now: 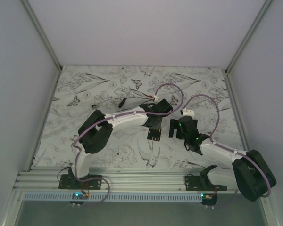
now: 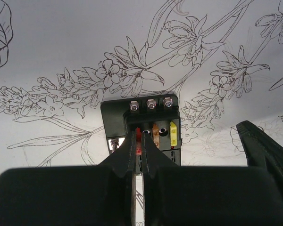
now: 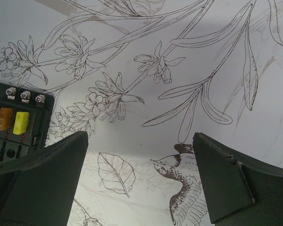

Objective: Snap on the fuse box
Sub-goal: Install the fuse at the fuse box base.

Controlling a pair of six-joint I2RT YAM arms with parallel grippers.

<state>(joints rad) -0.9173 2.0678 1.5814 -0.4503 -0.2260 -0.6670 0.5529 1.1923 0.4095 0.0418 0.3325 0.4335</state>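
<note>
On floral cloth (image 2: 61,47), black fuse box (image 2: 115,117) with yellow fuse (image 2: 173,134)

In the top view the left arm (image 1: 108,123) rises from its base at lower left. It bends at an elbow left of centre and stretches right to mid-frame. The left gripper (image 2: 137,149) has its fingers (image 2: 125,160) pressed almost together, with only a thin slit between them. The right arm (image 1: 226,153) folds at an elbow near the lower right edge and reaches up-left to centre, close beside the left wrist. The right gripper (image 3: 139,150) stands wide, with its fingers (image 3: 42,179) at the lower corners of its own view.
</note>
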